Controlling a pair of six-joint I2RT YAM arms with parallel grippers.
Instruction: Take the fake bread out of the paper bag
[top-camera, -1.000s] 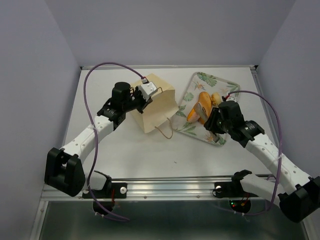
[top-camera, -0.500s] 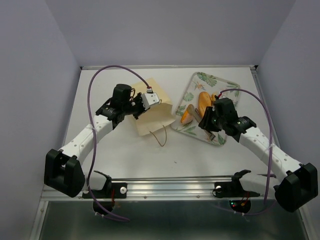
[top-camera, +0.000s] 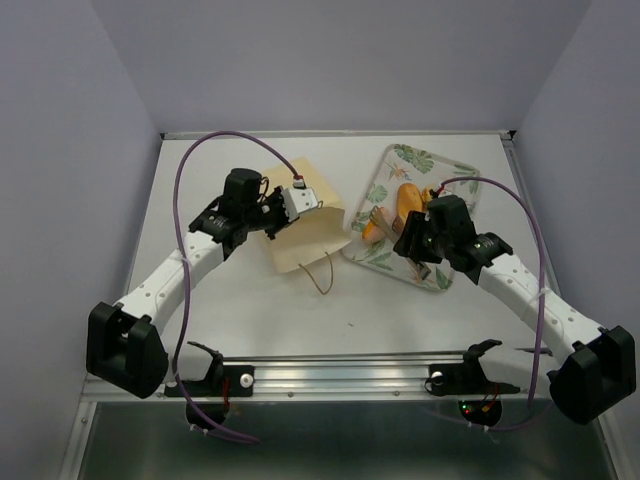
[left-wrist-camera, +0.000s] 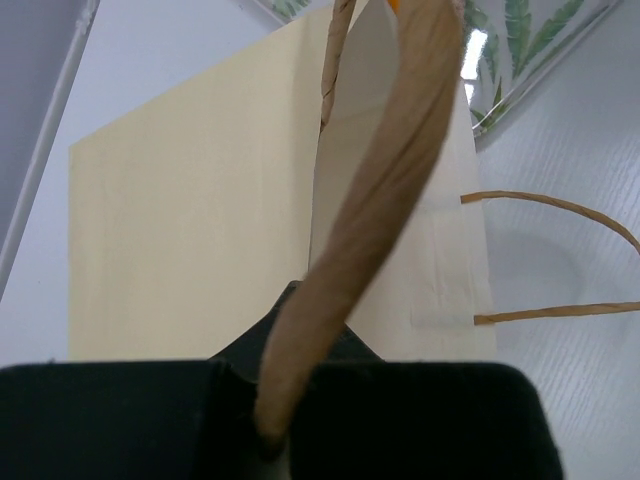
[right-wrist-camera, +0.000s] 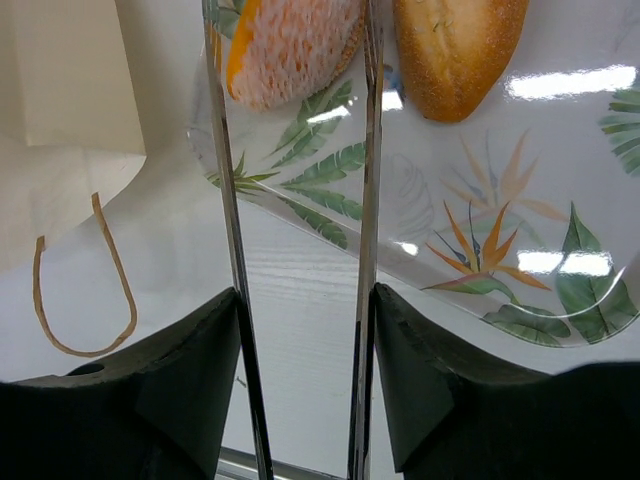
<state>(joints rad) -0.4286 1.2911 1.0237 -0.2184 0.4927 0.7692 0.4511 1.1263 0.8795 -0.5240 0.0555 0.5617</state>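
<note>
I read left gripper (left-wrist-camera: 270, 440) clamped on the paper bag's (left-wrist-camera: 190, 220) cord handle (left-wrist-camera: 370, 220). Right gripper (right-wrist-camera: 292, 25) spread, straddling the pinkish bread piece (right-wrist-camera: 295, 50); loaf (right-wrist-camera: 455, 50) beside it on the tray (right-wrist-camera: 480, 250), whose rim nears the bag's edge.

Overhead feed: bag (top-camera: 310, 230) sits left of centre on the table (top-camera: 250, 310), with the tray (top-camera: 440, 275) just beside it on the right. The loose handle (top-camera: 320, 272) lies on the table in front of the bag. The other handle (left-wrist-camera: 380, 200) runs into the left gripper (top-camera: 292, 203) at the bag's far-left top. On the tray I see the loaf (right-wrist-camera: 455, 45) right of a smaller piece (right-wrist-camera: 290, 45). The right gripper (right-wrist-camera: 297, 120) is over the tray's left part, one finger on either side of that piece.
</note>
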